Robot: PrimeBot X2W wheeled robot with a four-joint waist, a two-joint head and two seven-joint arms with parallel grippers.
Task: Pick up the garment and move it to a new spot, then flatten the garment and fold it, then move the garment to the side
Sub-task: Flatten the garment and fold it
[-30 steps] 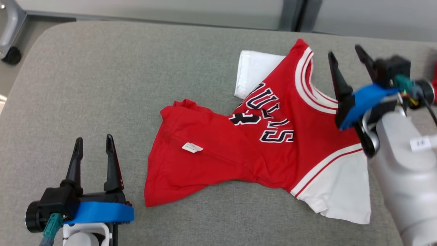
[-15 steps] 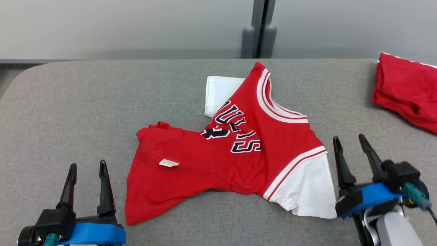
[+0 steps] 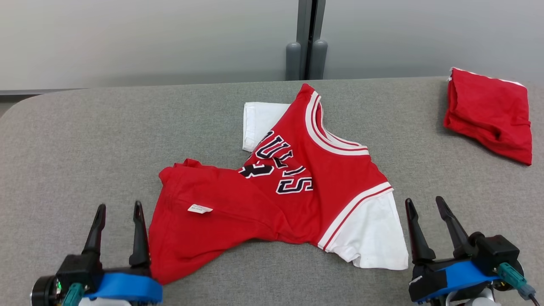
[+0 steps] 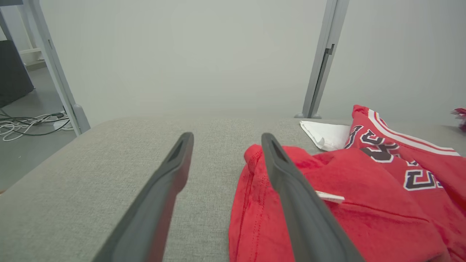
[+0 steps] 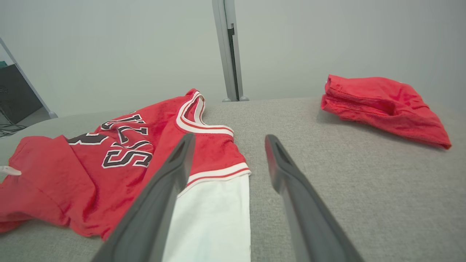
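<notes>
Head cam: high, facing forward and down over the desk (image 3: pixel 85 140), wall (image 3: pixel 127 38) in upper frame. Left wrist cam: low, close, looking along left end effector (image 4: pixel 227 137). Right wrist cam: same, along right end effector (image 5: pixel 230 137). All three share the jersey (image 3: pixel 221 225); wrist cams seem to overlap on its lettering and collar.

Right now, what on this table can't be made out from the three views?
- Lettering on the jersey, head view: partly lost in its folds, not fully readable.
- White tag, head view: print too small.
- Far white sleeve, head view: partly under the jersey.
- Folded red garment, head view: bundled, type unclear; left wrist view's right edge cuts it off.
</notes>
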